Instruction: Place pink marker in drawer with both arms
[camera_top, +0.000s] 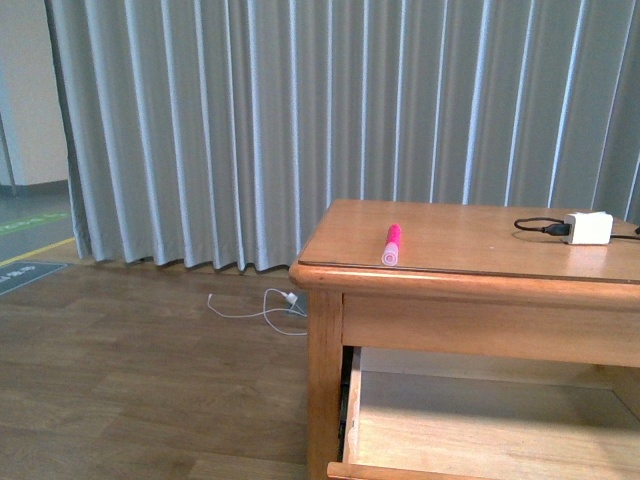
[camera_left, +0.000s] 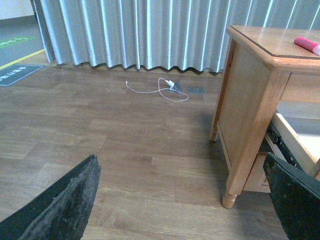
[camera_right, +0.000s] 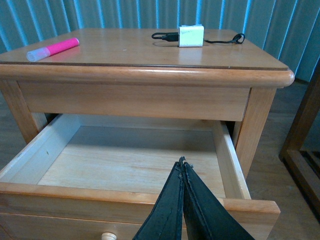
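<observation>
Two pincers, one step in hand: the drawer (camera_right: 30, 152) stands pulled out, so I must fetch the pink marker (camera_top: 391, 245). It lies on the tabletop (camera_top: 470, 235) near the front edge, about eleven o'clock from my right pincer (camera_right: 182, 162) (pressed together, empty, above the drawer's front rail) and two o'clock from my left pincer (camera_left: 180, 160), spread wide over the floor (camera_left: 125, 140). Next, I judge: lift and reach.
</observation>
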